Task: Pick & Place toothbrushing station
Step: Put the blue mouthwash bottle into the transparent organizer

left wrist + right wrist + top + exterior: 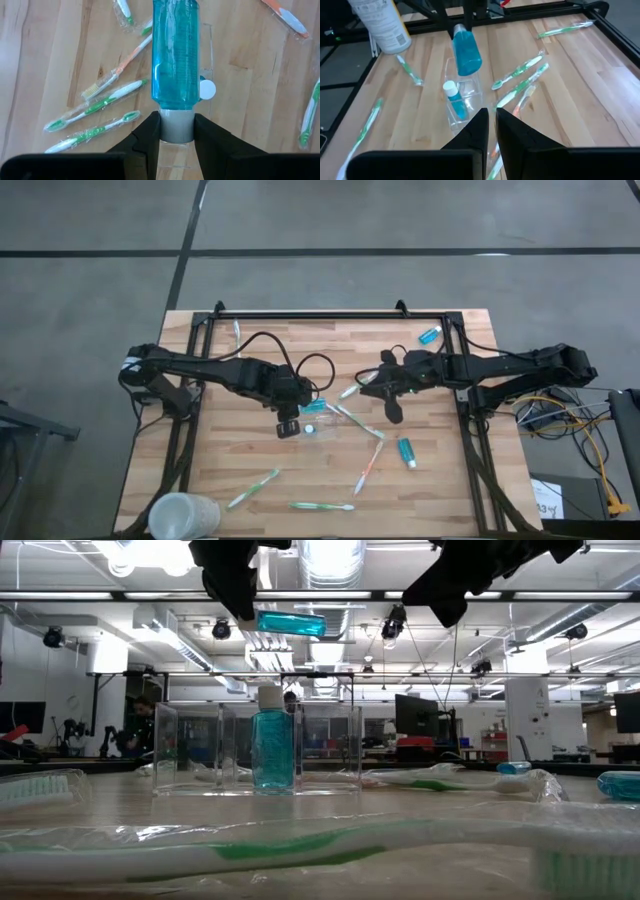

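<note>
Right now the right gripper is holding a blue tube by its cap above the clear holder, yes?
Not quite: it is the left gripper that holds the blue tube by its cap above the clear holder, as the left wrist view shows. The right gripper is shut and empty.

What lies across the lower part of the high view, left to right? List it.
frosted white cup → green toothbrush → second green toothbrush → orange toothbrush → blue tube

From my right wrist camera I see my right gripper (491,125) with fingers nearly together. Beyond it a clear holder (464,100) contains one upright blue tube (455,102) — the left gripper (461,27) holds another blue bottle (466,52) above.
</note>
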Controlling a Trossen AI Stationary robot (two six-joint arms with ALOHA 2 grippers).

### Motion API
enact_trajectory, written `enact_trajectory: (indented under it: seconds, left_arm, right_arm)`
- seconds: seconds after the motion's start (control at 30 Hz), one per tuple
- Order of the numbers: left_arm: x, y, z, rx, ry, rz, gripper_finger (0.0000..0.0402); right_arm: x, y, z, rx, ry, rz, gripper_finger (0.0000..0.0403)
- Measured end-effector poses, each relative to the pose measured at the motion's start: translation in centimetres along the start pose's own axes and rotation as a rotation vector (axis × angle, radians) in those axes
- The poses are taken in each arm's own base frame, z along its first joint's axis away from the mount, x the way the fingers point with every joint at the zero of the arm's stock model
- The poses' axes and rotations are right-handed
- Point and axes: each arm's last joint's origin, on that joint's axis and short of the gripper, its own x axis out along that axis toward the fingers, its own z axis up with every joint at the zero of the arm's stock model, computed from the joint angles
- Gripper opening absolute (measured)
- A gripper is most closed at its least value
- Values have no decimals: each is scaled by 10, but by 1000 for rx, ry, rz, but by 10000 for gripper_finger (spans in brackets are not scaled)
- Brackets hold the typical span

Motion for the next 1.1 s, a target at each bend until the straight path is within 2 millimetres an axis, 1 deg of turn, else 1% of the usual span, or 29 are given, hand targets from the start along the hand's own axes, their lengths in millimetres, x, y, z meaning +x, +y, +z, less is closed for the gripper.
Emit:
enact_trajectory:
  seconds: [0.27,0.47,0.53,0.63,0.73,0.9,1.1]
  left_arm:
    - [0,0,0,1,0,0,106]
    - [0,0,0,7,1,0,106]
    - [0,0,0,7,0,0,106]
    - [0,0,0,7,0,0,106]
    - [0,0,0,7,0,0,106]
    - [0,0,0,8,0,0,106]
    - [0,0,0,8,0,0,106]
  right_arm:
    - [0,-2,-1,11,10,6,34]
    - [-1,-6,-2,23,54,176,34]
    - [-2,-8,-2,31,61,201,34]
    - [-2,-13,-2,42,59,206,34]
    - [-3,-16,-1,93,55,194,34]
    - [-3,-16,-1,173,62,194,34]
    - [-3,-16,-1,181,62,194,34]
